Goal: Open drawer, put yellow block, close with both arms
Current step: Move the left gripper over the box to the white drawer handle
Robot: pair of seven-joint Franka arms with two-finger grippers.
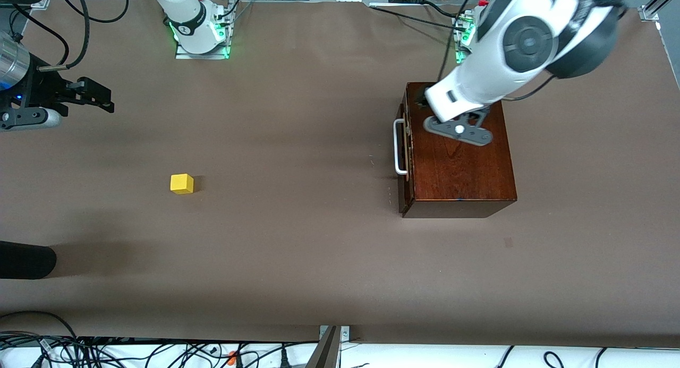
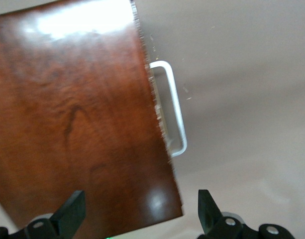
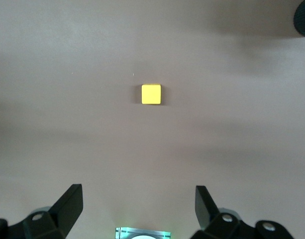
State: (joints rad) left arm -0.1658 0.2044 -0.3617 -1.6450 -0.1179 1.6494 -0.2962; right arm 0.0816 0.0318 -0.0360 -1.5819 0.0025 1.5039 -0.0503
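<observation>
Wooden box (image 1: 459, 161) sits under the left gripper (image 2: 140, 211), fingers apart; its drawer (image 1: 402, 145) is shut. Right gripper (image 3: 140, 209), spread and empty, hangs high with the block (image 1: 181, 184) on the table below. A drifting descent could nudge the block.

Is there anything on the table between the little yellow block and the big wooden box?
No. In the front view, only bare brown table lies between the yellow block and the wooden box, whose white handle faces the block.
</observation>
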